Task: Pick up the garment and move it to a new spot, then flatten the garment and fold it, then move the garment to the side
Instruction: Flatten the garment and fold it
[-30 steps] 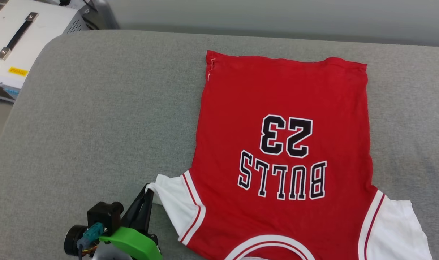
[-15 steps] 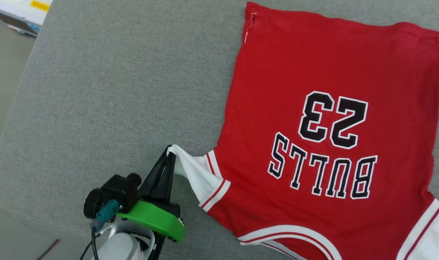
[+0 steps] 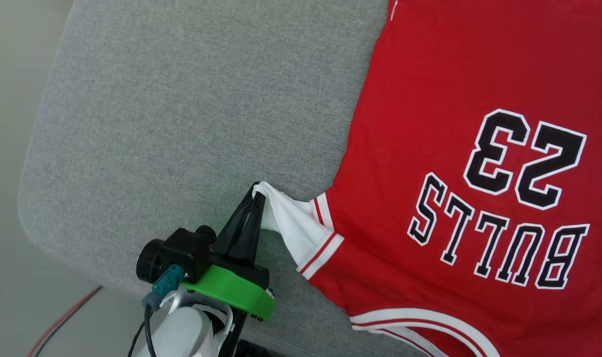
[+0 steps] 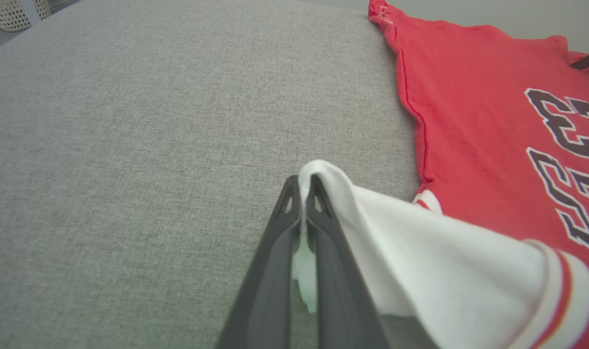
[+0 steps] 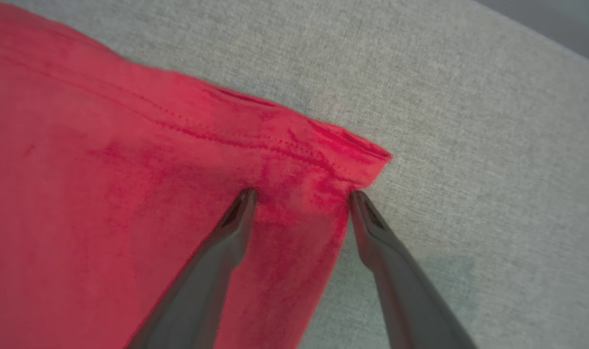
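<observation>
Over the last second my head camera has swung, so the whole scene has slid to the right of the head view. The white sleeve [image 3: 301, 225] is still drawn up into a peak by the left end effector [image 3: 256, 191]. That end effector is clamped narrow on the sleeve's tip, and the left wrist view shows white cloth pinched between the two dark fingers [image 4: 279, 232] and draping off to one side. The garment [image 3: 429, 124] itself lies print-up on the grey cushion [image 3: 182, 124], its body flat, with "BULLS 23" [image 3: 499, 148] upside down to me. The collar end is nearest me and the hem is at the far side. My right end effector [image 5: 301, 194] stands wide and holds nothing. Its tips straddle the red hem corner [image 5: 362, 152], one over the cloth and one just at its edge, though I cannot tell whether they press on it. I read this as the start of a fold or a sleeve tuck. The left side has its purchase while the right has yet to close. If I pull now with only one corner held, I expect the jersey to skew rather than travel square.
</observation>
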Robot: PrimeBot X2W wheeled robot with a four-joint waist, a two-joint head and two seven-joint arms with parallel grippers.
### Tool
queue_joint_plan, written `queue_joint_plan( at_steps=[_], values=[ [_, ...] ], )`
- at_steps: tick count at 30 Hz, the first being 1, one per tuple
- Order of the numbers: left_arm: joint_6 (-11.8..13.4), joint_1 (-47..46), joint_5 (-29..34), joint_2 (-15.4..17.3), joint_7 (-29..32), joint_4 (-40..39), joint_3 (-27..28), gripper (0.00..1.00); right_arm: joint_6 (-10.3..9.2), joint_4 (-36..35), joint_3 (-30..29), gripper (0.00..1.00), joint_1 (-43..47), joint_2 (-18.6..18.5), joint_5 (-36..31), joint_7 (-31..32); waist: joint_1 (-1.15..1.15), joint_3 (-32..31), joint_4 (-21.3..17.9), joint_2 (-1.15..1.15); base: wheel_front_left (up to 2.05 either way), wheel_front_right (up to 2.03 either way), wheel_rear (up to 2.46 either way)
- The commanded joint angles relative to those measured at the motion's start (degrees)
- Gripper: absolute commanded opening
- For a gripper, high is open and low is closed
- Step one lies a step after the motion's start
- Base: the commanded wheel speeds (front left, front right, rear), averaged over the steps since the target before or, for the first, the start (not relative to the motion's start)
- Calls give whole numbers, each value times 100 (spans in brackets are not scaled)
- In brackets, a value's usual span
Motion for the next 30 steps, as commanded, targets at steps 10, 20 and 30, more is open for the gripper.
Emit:
queue_joint_plan(
  at_steps=[10, 20, 30],
  values=[
    [-274, -25, 285, -232, -34, 210, 308, 0, -4, 172, 66, 0, 433, 86, 127, -11, -1, -10, -11, 0, 0, 0, 0],
    [-418, 317, 449, -263, -34, 576, 620, 0, -4, -532, 532, 0, 548, -235, 591, -1129, -1, -928, -340, 0, 0, 0, 0],
    [-385, 843, 476, -85, -34, 730, 811, 0, -4, -1536, 642, 0, 2065, -1257, 1380, -2015, -1, -1736, -789, 0, 0, 0, 0]
  ],
)
